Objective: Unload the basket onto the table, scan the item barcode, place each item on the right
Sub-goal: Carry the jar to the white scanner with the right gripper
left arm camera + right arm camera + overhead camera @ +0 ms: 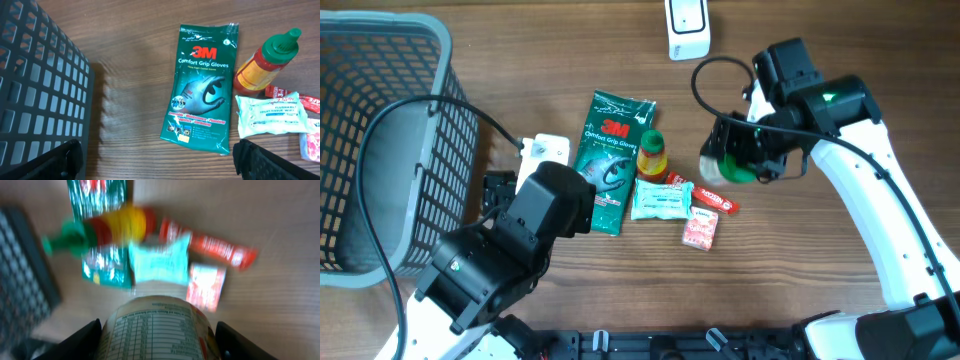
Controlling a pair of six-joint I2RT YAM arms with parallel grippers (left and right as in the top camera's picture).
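The right gripper (725,160) is closed part-way around a round container (157,330) with a green end. It holds the container off the worktop (820,60), just right of the cluster of goods at the worktop's middle. In the right wrist view a printed nutrition panel faces the camera, and I cannot tell where the barcode sits. That view is smeared.

A white device (687,28), probably the scanner, stands at the far edge of the worktop, well apart from the held container.

My reading is that the pick is done and the carry to the scanner is in hand, with the scan itself not yet made. The next move calls for bringing the container toward the far edge and turning it so the barcode side faces the scanner's window, without loosening the grip on the curved wall.

The left gripper (157,160) hangs wide apart and empty near the left edge, beside the dark mesh basket (380,60). It is just short of the 3M glove pack (202,85), the sauce bottle (265,62) and the wipes packet (270,114).
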